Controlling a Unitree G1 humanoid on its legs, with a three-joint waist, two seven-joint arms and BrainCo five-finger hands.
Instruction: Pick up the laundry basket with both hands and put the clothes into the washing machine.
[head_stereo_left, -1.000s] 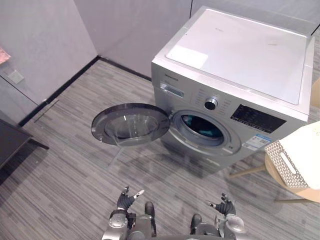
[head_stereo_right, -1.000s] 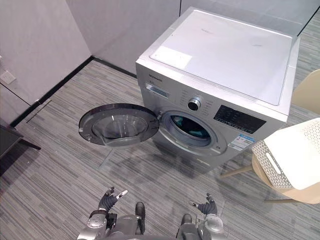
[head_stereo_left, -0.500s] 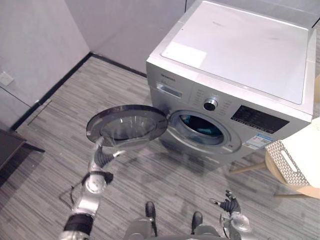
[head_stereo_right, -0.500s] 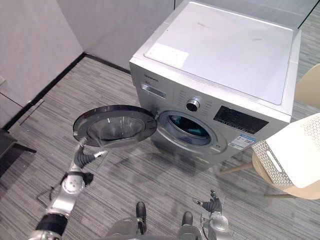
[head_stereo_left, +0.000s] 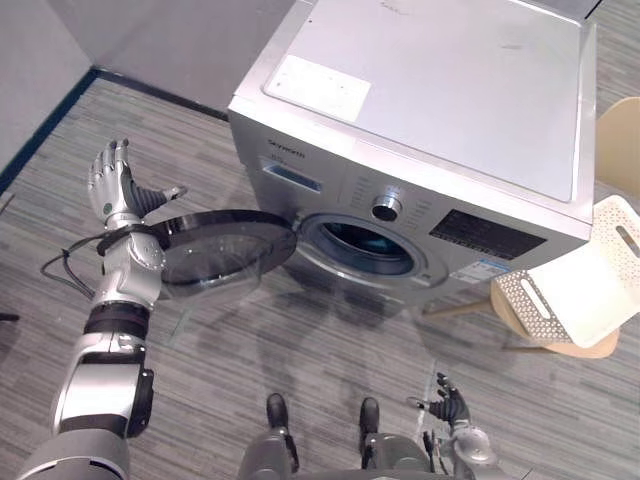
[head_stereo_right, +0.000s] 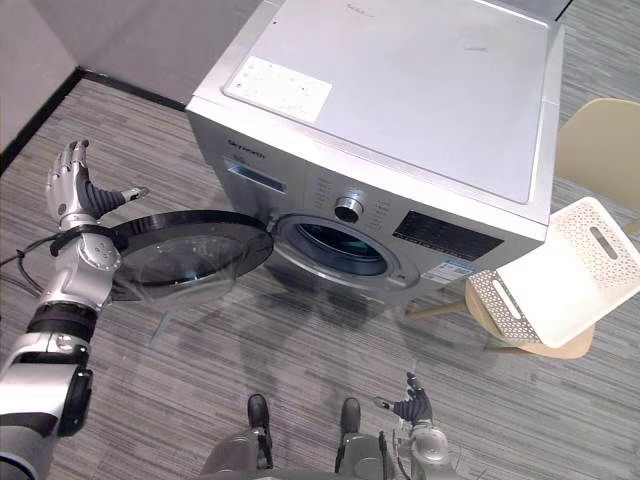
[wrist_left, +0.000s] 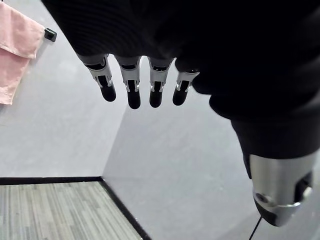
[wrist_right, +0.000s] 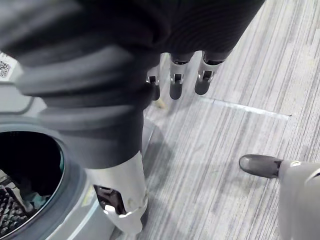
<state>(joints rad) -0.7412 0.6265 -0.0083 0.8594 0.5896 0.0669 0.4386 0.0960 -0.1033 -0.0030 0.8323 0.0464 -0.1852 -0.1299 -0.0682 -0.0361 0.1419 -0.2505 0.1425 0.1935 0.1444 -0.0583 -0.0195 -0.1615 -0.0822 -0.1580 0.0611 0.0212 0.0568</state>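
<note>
Hovering upper left, spread-fingered left hand (head_stereo_left: 118, 185) beside silver washing machine's (head_stereo_left: 430, 90) open round door (head_stereo_left: 225, 255); right hand (head_stereo_left: 447, 405) relaxed, empty, bottom. White perforated laundry basket (head_stereo_left: 570, 295) on wooden chair (head_stereo_left: 560, 347), right. Loading apparently done; next: push door shut.

The floor (head_stereo_left: 330, 340) was laid in grey, streaked planks and met the wall at a dark skirting (head_stereo_left: 47, 130). The silver washing machine (head_stereo_left: 440, 110) stood directly on it, its round door (head_stereo_left: 225, 255) swung open above the planks. Just beside the machine, a pale wooden chair (head_stereo_left: 560, 347) stood on the same floor, and the white perforated laundry basket (head_stereo_left: 575, 295) lay tilted on its seat.
</note>
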